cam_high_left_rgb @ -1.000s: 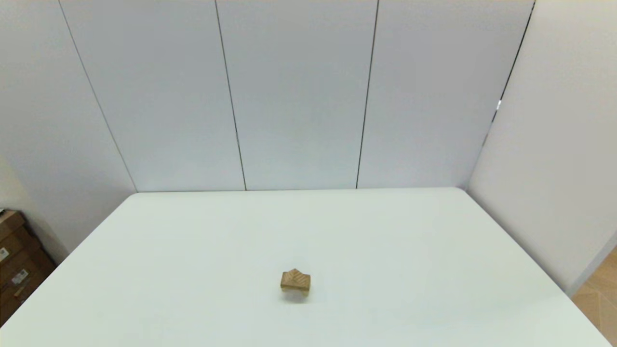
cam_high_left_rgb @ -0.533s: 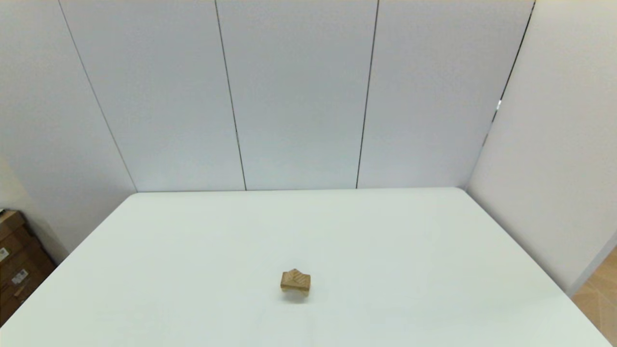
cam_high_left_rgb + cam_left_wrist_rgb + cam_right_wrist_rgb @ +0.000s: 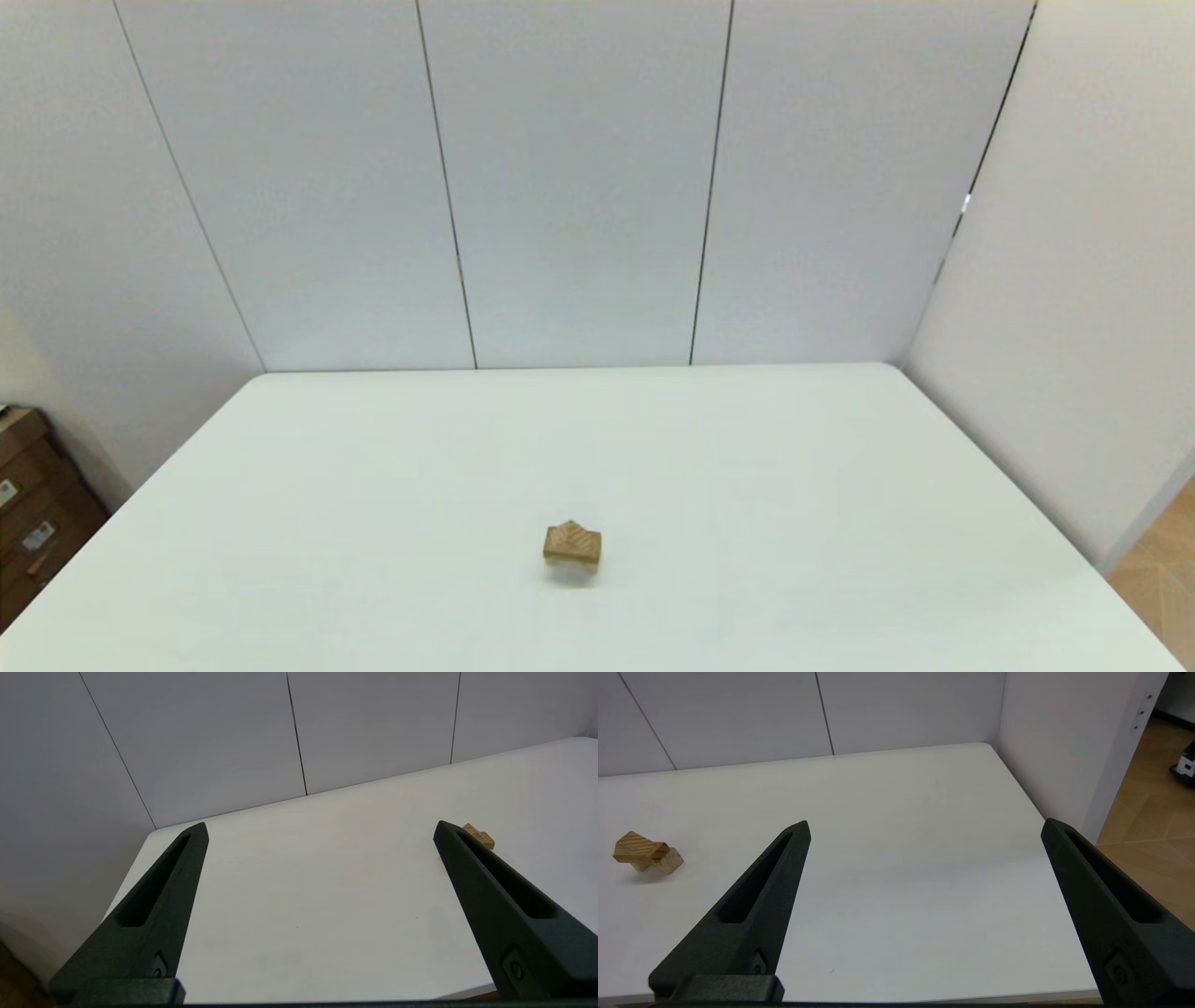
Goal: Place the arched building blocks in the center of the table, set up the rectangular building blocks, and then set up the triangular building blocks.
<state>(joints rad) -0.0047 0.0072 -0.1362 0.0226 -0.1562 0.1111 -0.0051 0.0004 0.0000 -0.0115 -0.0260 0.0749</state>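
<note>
Hanging spread wide and empty at the table's near edge, both grippers hold nothing.
The left gripper [image 3: 320,828] and right gripper [image 3: 924,828] have their jaws released; well ahead, mid-table [image 3: 794,485], a small stack of wooden blocks [image 3: 572,544] stands, its individual pieces hard to tell apart.
</note>
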